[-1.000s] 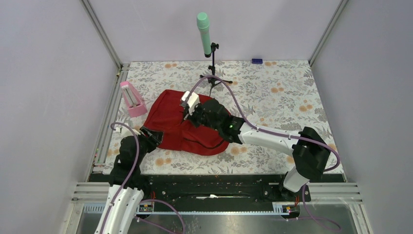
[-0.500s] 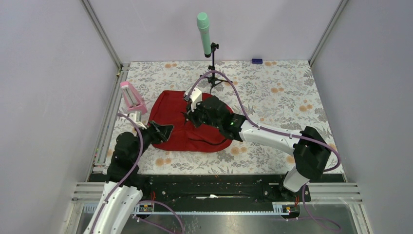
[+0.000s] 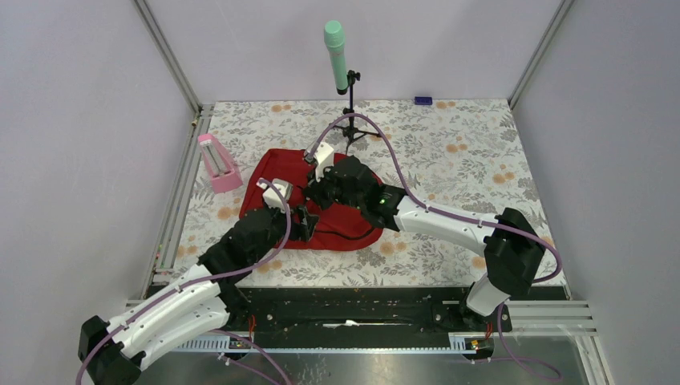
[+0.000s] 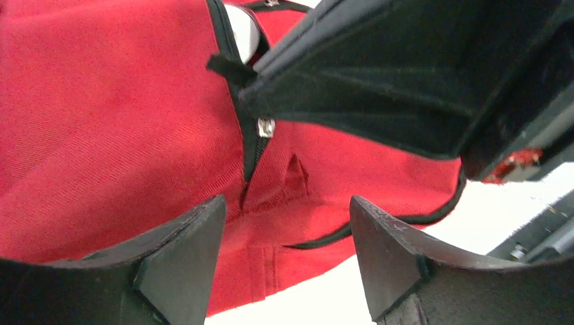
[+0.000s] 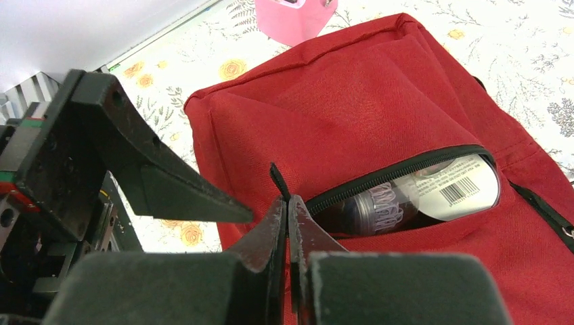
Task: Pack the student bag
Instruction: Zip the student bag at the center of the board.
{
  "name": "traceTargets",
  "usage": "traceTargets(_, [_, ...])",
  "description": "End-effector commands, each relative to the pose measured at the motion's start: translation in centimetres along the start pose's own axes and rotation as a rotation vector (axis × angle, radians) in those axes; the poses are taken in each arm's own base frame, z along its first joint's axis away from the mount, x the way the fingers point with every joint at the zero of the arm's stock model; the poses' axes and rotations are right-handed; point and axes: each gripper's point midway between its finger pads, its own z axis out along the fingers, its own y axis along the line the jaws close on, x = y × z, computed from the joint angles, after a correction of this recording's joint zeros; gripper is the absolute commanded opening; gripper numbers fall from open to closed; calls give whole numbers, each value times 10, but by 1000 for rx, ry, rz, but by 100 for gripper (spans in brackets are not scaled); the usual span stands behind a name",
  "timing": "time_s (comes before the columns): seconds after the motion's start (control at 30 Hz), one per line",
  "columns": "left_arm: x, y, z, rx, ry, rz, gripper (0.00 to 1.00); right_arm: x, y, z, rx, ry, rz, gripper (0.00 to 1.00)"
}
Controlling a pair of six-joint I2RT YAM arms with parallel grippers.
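Note:
The student bag (image 3: 277, 180) lies flat on the flowered table, red with black zippers. In the right wrist view its pocket (image 5: 406, 176) gapes, showing a clear container of paper clips and a white barcoded label (image 5: 460, 186) inside. My right gripper (image 5: 287, 206) is shut on the black zipper pull (image 5: 275, 177) at the pocket's end. My left gripper (image 4: 284, 223) hovers open just over the bag's (image 4: 115, 122) near edge, nothing between its fingers, close below the right gripper's finger (image 4: 406, 68). The metal zipper slider (image 4: 266, 127) shows ahead of it. From above, both grippers meet at the bag's front middle (image 3: 311, 210).
A pink stand (image 3: 216, 163) sits left of the bag. A green microphone (image 3: 337, 52) on a black tripod stands behind it. A small blue item (image 3: 422, 100) lies at the back edge. Purple cables arc over the bag.
My left arm has swung from the bag's left edge to its front middle, next to the right gripper, and its jaws have widened. The right gripper stays shut.

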Motion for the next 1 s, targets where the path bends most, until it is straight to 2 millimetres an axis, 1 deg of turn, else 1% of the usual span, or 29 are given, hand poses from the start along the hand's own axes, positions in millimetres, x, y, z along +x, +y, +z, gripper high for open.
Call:
traceTargets(0.0, [-69,10,1,-139,-239,48,70,-66,16,-15,-64,-170,23,0])
traceTargets(0.1, [-74,7,5,-132,-280,54,70,-66,17,-15,-71,-165,26,0])
traceTargets(0.23, [-68,13,13,-170,-274,52,71,-65,17,-14,-75,-163,37,0])
traceTargets(0.33, [-60,14,19,-173,-254,55,65,-64,17,-13,-73,-162,46,0])
traceTargets(0.53, [-43,21,22,-184,-238,59,40,-67,10,-14,-33,-178,56,0])
traceTargets(0.77, [-19,29,24,-194,-184,74,22,-71,-2,-12,37,-205,94,0])
traceTargets(0.87, [-11,32,23,-201,-172,80,2,-72,-7,-9,63,-210,106,0])
traceTargets(0.9, [-9,33,23,-203,-165,82,0,-72,-11,-8,84,-212,110,0])
traceTargets(0.97, [-4,34,22,-202,-151,84,0,-74,-18,-8,116,-219,122,0])
